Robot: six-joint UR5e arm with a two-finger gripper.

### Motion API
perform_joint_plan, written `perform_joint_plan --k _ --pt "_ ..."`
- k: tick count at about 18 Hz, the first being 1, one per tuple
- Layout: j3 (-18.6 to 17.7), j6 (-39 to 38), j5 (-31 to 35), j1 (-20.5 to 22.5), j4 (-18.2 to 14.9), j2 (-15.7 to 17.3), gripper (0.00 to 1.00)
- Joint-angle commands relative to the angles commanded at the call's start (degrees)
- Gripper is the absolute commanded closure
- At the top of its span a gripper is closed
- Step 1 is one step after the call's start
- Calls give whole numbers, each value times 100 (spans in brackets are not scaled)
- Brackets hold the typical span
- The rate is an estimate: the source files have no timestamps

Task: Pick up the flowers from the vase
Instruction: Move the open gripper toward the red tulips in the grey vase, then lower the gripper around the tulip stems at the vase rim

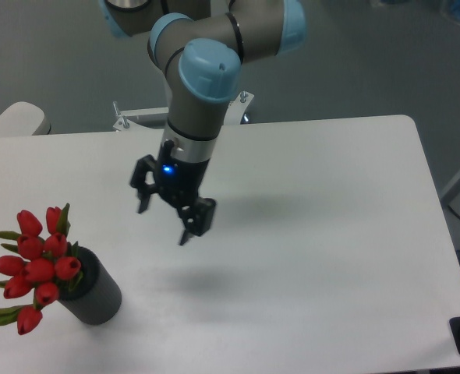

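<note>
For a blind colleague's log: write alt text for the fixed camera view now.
A grey and light-blue robot arm holds its open black two-finger tool above a white table, empty, up and to the right of the flowers. At the table's front left, a bunch of red tulip buds stands in a short dark grey ribbed vase, leaning left.

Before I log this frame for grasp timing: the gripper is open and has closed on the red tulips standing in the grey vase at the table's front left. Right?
Not quite. The gripper is open, but it hangs in the air clear of the flowers, up and to their right, holding nothing. The tulips do stand in the grey vase at the table's front left. The fixed camera shows the gap.
</note>
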Motion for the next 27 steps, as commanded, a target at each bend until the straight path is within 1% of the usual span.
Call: perform_joint_plan --k 2,4,7,8,10,11,14,17,21,23,25,27 --pt "-158 0 -510 18 263 -9 0" --pt "-308 -35 -758 -34 658 -26 0" --pt "-300 -430 -785 -35 870 -35 0" --pt "-291 -431 -846 -44 993 -70 0" --pt "-239 -413 -987 -70 1431 -193 0" --pt "-195 -404 -1022 -79 1538 -289 0" --pt "-89 -343 -1022 -166 1583 -422 0" --pt "34 -123 -996 -237 1609 -554 0" --pt "69 -123 -970 -255 1644 -615 0" --pt "165 -123 -970 -281 1723 -755 0" --pt "280 -123 -961 -368 1724 -878 0" --pt "333 -132 -970 -413 1724 -931 0"
